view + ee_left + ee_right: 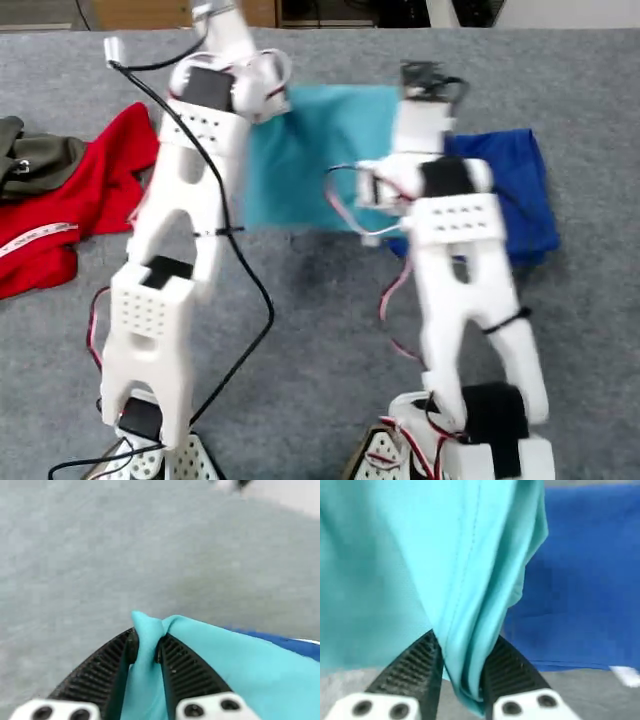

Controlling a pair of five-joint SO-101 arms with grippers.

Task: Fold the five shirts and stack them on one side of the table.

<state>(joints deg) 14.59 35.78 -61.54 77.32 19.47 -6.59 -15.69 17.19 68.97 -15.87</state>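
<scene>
Shirts four, one teal shirt (320,150) at 12 o'clock of table (320,330), one blue shirt (515,190) at 2 o'clock, one red shirt (90,195) and one olive shirt (35,160) at 9 o'clock, left gripper (146,647) and right gripper (462,655) both clamped on teal shirt, white strip (40,237) on red shirt, print unreadable

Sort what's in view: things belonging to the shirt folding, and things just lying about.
Belongs to the job: teal shirt, pinched by the left gripper and right gripper; blue shirt; red shirt; olive garment.
Just lying about: nothing on the grey table.
</scene>
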